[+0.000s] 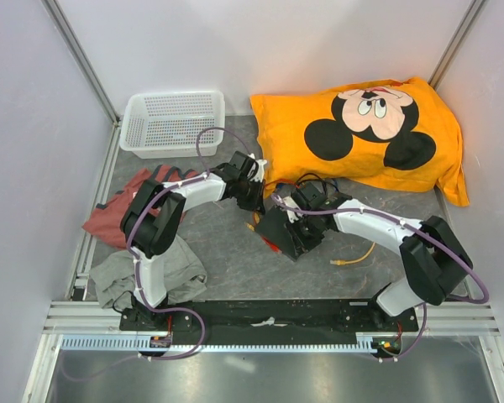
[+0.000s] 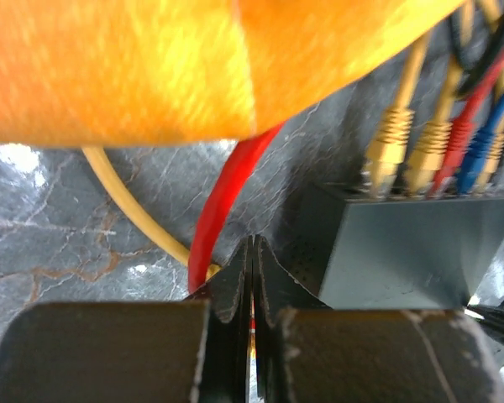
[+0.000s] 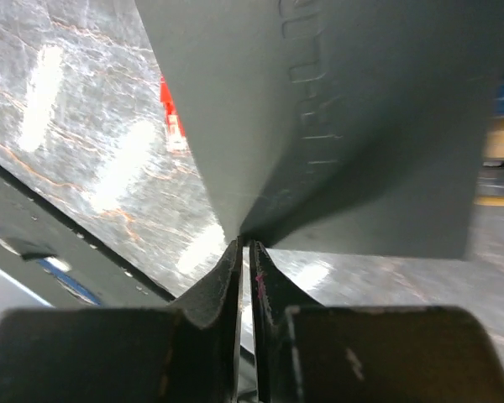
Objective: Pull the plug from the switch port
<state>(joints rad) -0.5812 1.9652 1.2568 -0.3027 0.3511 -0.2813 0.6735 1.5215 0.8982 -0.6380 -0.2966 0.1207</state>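
Note:
The switch [image 1: 284, 232] is a flat black box in the middle of the table. In the left wrist view the switch [image 2: 403, 243] carries a row of plugs: two yellow plugs [image 2: 386, 155], a red plug [image 2: 457, 144] and a blue plug [image 2: 480, 153]. My left gripper [image 2: 252, 250] is shut, its tips just left of the switch, over a red cable [image 2: 227, 197] and a yellow cable [image 2: 130, 206]. My right gripper [image 3: 245, 245] is shut, its tips touching the switch's near edge [image 3: 336, 126]. A loose red plug [image 3: 173, 117] lies on the table beside the switch.
An orange Mickey Mouse pillow [image 1: 365, 134] lies behind the switch. A white basket [image 1: 172, 122] stands at the back left, with red and grey cloths [image 1: 118, 214] in front of it. A loose yellow cable [image 1: 353, 257] lies right of the switch.

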